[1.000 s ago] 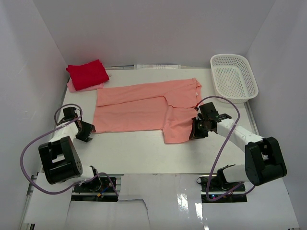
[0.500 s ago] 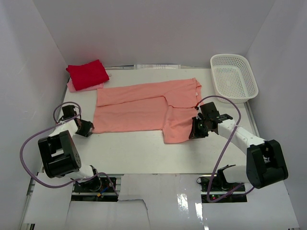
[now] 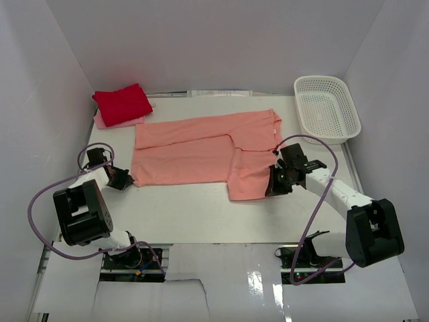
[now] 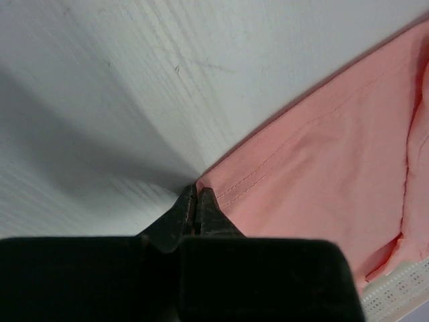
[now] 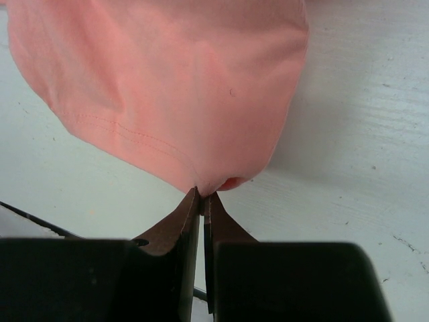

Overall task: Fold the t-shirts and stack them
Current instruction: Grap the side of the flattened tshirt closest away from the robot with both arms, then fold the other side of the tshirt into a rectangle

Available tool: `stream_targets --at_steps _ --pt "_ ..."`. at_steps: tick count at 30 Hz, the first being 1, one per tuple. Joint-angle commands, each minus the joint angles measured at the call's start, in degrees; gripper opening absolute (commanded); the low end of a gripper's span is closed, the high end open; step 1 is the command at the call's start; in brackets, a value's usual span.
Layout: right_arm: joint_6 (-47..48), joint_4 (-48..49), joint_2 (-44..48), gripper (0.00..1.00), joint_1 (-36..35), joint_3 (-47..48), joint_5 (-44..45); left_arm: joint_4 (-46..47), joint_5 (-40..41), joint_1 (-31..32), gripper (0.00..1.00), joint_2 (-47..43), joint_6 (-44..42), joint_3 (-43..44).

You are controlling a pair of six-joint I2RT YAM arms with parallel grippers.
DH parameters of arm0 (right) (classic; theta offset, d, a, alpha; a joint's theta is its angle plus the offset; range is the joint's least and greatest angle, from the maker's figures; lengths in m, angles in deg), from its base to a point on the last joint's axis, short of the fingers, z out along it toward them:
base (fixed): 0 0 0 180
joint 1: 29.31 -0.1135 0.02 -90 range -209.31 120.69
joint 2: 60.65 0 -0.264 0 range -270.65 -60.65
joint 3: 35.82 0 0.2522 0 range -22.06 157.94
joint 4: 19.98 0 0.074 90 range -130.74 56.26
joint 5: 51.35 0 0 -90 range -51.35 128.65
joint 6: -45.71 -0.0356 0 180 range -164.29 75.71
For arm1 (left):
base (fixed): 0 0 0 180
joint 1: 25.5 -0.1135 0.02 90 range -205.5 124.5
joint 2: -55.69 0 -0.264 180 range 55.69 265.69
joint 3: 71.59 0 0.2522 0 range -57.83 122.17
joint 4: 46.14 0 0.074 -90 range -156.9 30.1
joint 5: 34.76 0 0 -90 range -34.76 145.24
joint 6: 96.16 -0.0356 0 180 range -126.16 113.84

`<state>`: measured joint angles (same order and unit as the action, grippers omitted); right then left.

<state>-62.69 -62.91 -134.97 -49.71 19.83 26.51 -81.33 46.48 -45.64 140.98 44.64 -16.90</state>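
Observation:
The salmon-pink t-shirt (image 3: 194, 151) lies spread across the middle of the table, with its right part folded over. My left gripper (image 3: 129, 180) is at its near left corner, jaws shut with the hem corner (image 4: 209, 182) pinched at the tips (image 4: 196, 194). My right gripper (image 3: 271, 186) is shut on the shirt's near right edge, and the cloth (image 5: 174, 87) bulges up from its tips (image 5: 202, 196). A folded bright red t-shirt (image 3: 122, 104) rests on a pale pink t-shirt (image 3: 100, 121) at the back left.
A white lattice basket (image 3: 327, 107) stands at the back right against the wall. White walls close in the table on the left, back and right. Purple cables loop beside both arms.
My left gripper edged over to the salmon-pink shirt's near left corner and closed on it. The right gripper kept its grip and barely shifted.

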Motion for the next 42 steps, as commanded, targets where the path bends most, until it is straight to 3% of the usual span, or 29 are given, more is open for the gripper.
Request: stream_targets --at_steps 1,10,16,24,33,42 --pt "0.64 -3.17 3.56 0.08 -0.34 1.88 -0.43 -6.5 -1.18 -0.07 0.0 -3.02 -3.69 0.29" --pt "-3.22 -9.4 13.65 0.08 -0.34 -4.44 -0.78 -12.31 -5.22 -2.09 0.0 -14.01 -5.8 -2.6" --pt "-7.18 -15.37 22.89 0.08 -0.34 -7.52 -0.52 -13.2 -8.91 -5.34 0.0 -14.81 -8.26 -4.27" --pt "-8.15 -18.82 26.77 0.08 -0.43 -7.44 -0.78 -13.11 -10.15 -5.79 0.0 -14.37 -9.58 -3.84" --pt "-5.34 -19.61 19.23 0.08 -0.34 6.79 1.5 -15.48 -12.16 -8.86 0.0 -10.33 -10.38 3.01" --pt "1.43 -17.77 2.54 0.08 0.19 21.46 3.17 -13.91 -16.74 -10.18 0.0 -6.02 -7.39 8.11"
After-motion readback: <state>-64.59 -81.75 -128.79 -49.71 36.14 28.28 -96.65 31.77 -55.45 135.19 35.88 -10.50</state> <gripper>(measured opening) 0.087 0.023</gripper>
